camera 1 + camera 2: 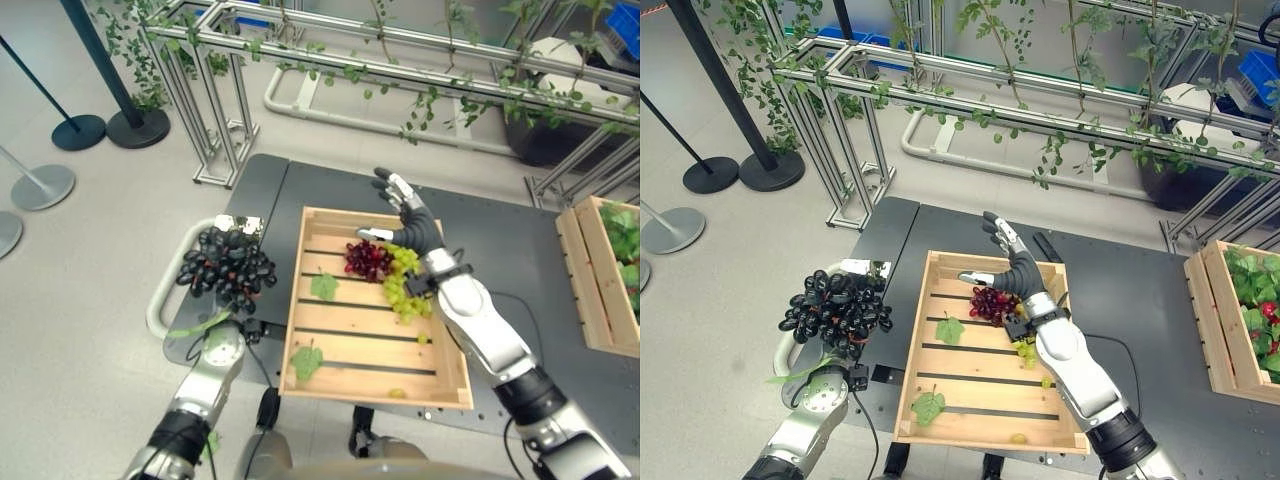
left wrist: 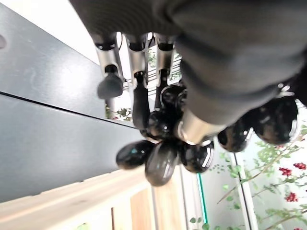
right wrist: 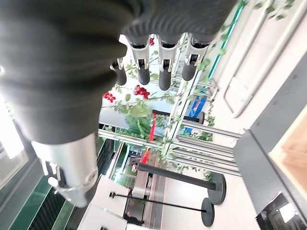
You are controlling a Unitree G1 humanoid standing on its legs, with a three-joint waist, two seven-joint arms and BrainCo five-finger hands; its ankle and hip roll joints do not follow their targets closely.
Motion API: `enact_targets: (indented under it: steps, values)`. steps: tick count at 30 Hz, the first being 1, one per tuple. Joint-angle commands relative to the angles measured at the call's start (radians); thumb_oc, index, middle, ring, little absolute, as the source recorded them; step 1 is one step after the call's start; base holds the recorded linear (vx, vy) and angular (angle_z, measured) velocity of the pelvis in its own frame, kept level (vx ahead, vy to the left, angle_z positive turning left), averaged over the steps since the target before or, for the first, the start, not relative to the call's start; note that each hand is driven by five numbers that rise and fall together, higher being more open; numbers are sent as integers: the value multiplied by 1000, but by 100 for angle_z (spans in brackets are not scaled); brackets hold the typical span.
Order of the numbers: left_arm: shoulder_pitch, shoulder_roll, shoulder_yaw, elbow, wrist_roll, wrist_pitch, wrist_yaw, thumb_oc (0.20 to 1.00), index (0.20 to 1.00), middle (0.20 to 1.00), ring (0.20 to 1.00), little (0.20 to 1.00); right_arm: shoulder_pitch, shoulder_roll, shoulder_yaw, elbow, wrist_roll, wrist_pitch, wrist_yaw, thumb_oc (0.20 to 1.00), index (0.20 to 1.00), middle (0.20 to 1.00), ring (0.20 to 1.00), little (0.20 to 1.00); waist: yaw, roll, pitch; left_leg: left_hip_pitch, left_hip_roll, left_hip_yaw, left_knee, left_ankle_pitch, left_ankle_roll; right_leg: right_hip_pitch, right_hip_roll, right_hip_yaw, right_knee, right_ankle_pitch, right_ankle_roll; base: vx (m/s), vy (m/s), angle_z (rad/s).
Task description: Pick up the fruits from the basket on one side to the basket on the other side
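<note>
Transfer under way: the left hand (image 2: 158,72) grips a bunch of black grapes (image 1: 226,265) lifted left of the wooden crate (image 1: 330,385). Red grapes (image 1: 367,259) and green grapes (image 1: 404,284) remain inside, the open right hand (image 1: 410,225) above them.

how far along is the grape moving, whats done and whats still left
Under way, none visibly delivered yet. In hand: the left hand is shut on a black grape bunch, held up beside the wooden crate, off its left edge. Left: a red grape bunch and a green grape bunch lie in that crate beneath the open right hand. Another crate sits at the far right.
</note>
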Motion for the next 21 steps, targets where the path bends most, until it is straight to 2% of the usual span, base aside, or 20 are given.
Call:
enact_targets:
  steps: [1,6,7,8,11,12,14,17,18,19,20,21]
  values:
    - [-17,18,45,-48,-31,-109,-23,200,200,200,200,200,16,4,-59,-102,16,-84,-34,1000,1000,1000,1000,1000,-19,-5,-52,-37,-32,-2,-21,-16,51,34,-73,-39,74,-101,88,0,0,0]
    - [55,13,87,-96,-86,-138,-66,200,200,200,200,200,100,14,-128,-45,7,-82,-42,1000,1000,1000,1000,1000,-21,14,-51,-43,-33,1,-21,-6,47,33,-64,-35,67,-100,84,-9,-8,-6]
    - [61,15,90,-102,-111,-146,-94,200,200,200,200,200,126,17,-149,-18,3,-82,-42,1000,1000,1000,1000,1000,-35,22,-46,-55,-30,-10,-21,4,44,31,-39,44,73,-123,75,-5,-31,1]
    - [61,15,90,-102,-111,-146,-95,200,200,200,200,200,126,17,-149,-18,3,-82,-42,1000,1000,1000,1000,1000,-35,23,-48,-60,-30,-10,-21,9,44,27,-39,44,73,-118,76,19,-36,21]
    - [92,12,95,-112,-138,-158,-134,200,200,200,200,200,168,23,-185,40,-9,-79,-48,1000,1000,1000,1000,1000,-63,37,-49,-72,-25,-55,-21,24,52,11,33,307,110,-170,62,40,-50,48]
    - [112,10,109,-124,-142,-164,-154,200,200,200,200,200,176,31,-188,66,-6,-79,-41,1000,1000,1000,1000,1000,-58,38,-46,-76,-22,-92,-21,37,50,26,70,407,112,-184,43,21,-86,72]
    - [127,8,121,-131,-146,-168,-164,200,200,200,200,200,175,34,-188,77,-3,-77,-33,1000,1000,1000,1000,1000,-51,38,-44,-72,-18,-100,-20,38,46,33,69,402,99,-179,39,0,-115,54]
    - [177,-14,150,-150,-186,-171,-180,200,200,200,200,200,189,38,-182,84,13,-81,-4,1000,1000,1000,1000,1000,-35,54,-42,-64,-11,-120,0,50,32,75,70,368,79,-179,30,26,-158,17]
    - [188,-23,159,-161,-211,-174,-191,200,200,200,200,200,184,33,-180,87,15,-82,3,1000,1000,1000,1000,1000,-29,60,-29,-73,-12,-124,23,57,24,90,72,352,71,-181,23,-37,-213,40]
    - [208,-39,170,-178,-234,-173,-206,200,200,200,200,200,184,27,-178,94,26,-85,15,1000,1000,1000,1000,1000,-19,71,-4,-111,-2,-132,43,91,-2,121,83,319,33,-180,8,-56,-168,54]
    - [209,-39,170,-179,-234,-172,-206,200,200,200,200,200,183,26,-178,96,27,-86,16,1000,1000,1000,1000,1000,-23,72,-4,-111,-2,-136,42,93,-3,123,84,315,31,-179,7,-168,-219,94]
    - [223,-53,178,-186,-260,-170,-221,200,200,200,200,200,186,21,-180,85,33,-88,24,1000,1000,1000,1000,1000,-29,74,24,-156,8,-58,63,108,-1,132,84,257,19,-177,-6,-132,-94,95]
